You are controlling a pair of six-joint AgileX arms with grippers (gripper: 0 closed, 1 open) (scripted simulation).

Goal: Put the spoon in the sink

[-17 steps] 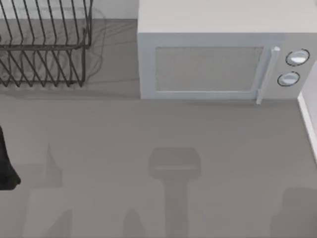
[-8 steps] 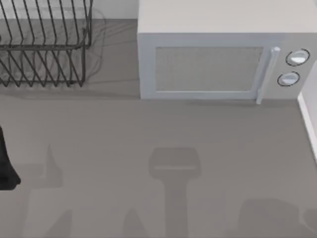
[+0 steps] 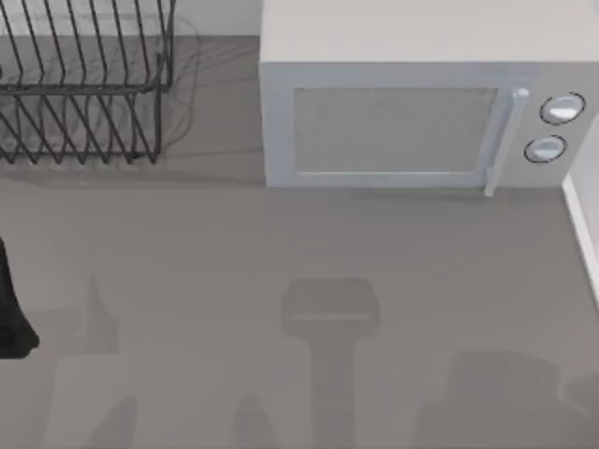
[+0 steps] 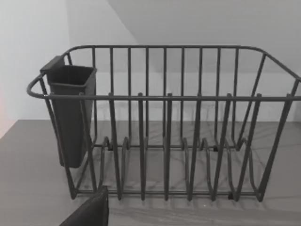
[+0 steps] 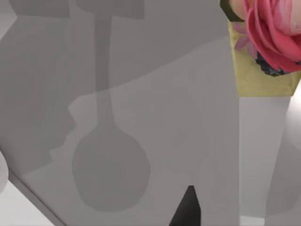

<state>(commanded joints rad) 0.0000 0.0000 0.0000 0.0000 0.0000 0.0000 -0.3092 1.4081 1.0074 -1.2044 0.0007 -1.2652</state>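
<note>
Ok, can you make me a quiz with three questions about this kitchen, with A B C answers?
1. Where is the dish rack in the top view?
A. left of the microwave
B. on top of the microwave
C. right of the microwave

2. How many round knobs does the microwave have?
A. none
B. two
C. five

3. The microwave door is
A. wide open
B. missing
C. shut

Answers:
1 A, the rack stands at the far left, the microwave to its right.
2 B, two knobs sit one above the other beside the handle.
3 C, the door lies flush with the front.
</note>
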